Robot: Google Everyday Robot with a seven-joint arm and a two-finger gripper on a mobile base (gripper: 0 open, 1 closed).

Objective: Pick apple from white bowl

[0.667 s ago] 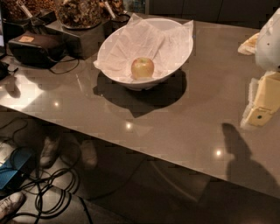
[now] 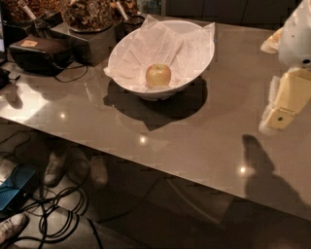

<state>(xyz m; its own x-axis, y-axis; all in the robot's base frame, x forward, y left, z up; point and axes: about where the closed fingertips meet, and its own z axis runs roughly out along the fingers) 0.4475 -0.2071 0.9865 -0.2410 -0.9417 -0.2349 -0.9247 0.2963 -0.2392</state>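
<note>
A small yellow-green apple [image 2: 158, 75] with a reddish blush lies in the large white bowl [image 2: 197, 65], which is lined with crumpled white paper and stands on the glossy grey table [image 2: 160, 136]. My gripper [image 2: 281, 113] hangs at the right edge of the view, above the table, well to the right of the bowl and apart from it. It casts a dark shadow on the table below.
Dark bowls of brown snacks [image 2: 87, 13] stand on a box at the back left. A black case [image 2: 41, 53] with a cable lies left of the bowl. Below the table's front edge are cables [image 2: 53, 214], shoes [image 2: 56, 168] and a blue object [image 2: 12, 192].
The view is unchanged; the bowl and apple sit where they were. My gripper stays at the right edge, about as far from the bowl.
</note>
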